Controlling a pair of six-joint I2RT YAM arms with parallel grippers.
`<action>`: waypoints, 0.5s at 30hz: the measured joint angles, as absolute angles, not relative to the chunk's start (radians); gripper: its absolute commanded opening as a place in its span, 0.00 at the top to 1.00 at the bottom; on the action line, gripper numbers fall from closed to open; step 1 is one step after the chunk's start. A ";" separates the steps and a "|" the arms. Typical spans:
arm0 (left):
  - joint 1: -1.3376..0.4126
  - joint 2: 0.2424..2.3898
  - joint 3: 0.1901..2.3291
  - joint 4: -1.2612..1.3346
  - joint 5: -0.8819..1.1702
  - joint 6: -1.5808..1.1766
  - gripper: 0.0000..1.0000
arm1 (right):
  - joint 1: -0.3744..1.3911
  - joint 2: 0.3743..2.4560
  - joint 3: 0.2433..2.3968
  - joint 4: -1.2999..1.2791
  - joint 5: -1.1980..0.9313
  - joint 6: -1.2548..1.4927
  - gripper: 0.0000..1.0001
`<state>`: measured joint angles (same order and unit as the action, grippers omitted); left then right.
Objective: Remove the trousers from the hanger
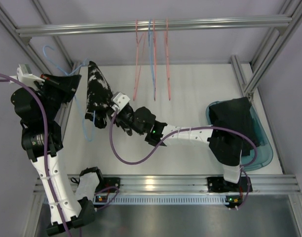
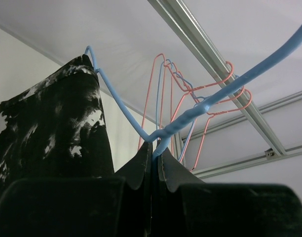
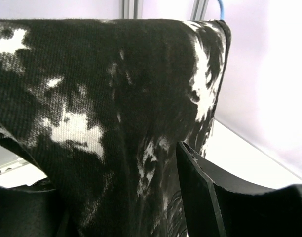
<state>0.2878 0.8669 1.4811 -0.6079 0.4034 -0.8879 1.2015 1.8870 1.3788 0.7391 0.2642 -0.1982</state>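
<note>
Gently: left gripper [image 2: 153, 159] clenches the hanger [image 2: 205, 105]; close your spread right gripper [image 3: 111, 190] on the printed trousers [image 3: 92, 89], then slide them off.

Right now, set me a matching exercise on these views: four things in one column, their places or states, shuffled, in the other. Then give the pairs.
Column one
1. printed trousers
2. plain black trousers
3. pink hangers
4. left end effector

Column two
a. lying in the teal bin
b. hooked on the overhead rail
c. shut on the blue hanger at its neck
d. draped over the blue hanger

Pairs: 1-d, 2-a, 3-b, 4-c.
</note>
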 measured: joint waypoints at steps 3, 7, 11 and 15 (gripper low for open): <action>0.288 0.867 1.477 -0.608 0.404 -0.888 1.00 | 1.196 1.876 1.367 0.739 0.263 -0.195 0.43; 0.288 0.867 1.473 -0.607 0.405 -0.888 1.00 | 1.190 1.872 1.367 0.738 0.262 -0.186 0.46; 0.288 0.867 1.466 -0.606 0.405 -0.888 1.00 | 1.186 1.872 1.368 0.732 0.261 -0.187 0.69; 0.288 0.867 1.461 -0.604 0.408 -0.888 1.00 | 1.186 1.876 1.386 0.721 0.273 -0.194 0.99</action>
<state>0.2878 0.8665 1.4612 -0.6037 0.4084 -0.8883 1.1862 1.8755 1.3861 0.7208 0.2733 -0.1940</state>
